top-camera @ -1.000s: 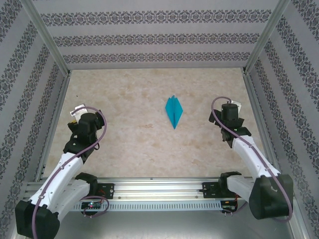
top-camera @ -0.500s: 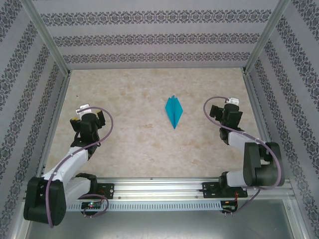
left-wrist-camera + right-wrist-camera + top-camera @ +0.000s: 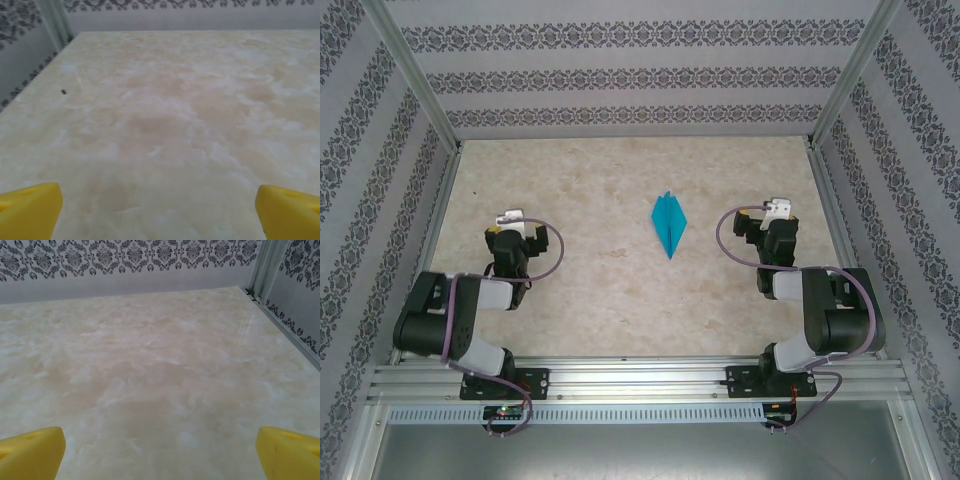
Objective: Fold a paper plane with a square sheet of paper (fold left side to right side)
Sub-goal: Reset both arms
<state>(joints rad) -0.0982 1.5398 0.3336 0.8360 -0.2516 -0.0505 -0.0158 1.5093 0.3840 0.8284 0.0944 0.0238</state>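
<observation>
Left wrist view: the yellow left fingers (image 3: pixel 30 212) stand wide apart over the marbled beige bench (image 3: pixel 160 110). Right wrist view: the yellow right fingers (image 3: pixel 287 452) gape likewise, holding nothing. From above, the small pointed teal-blue paper plane (image 3: pixel 668 225) lies flat between both sets of fingers, well apart from each. It looks featherlight, flimsy, easily crushed and prone to sliding; pinch gently along its thicker central crease.
</observation>
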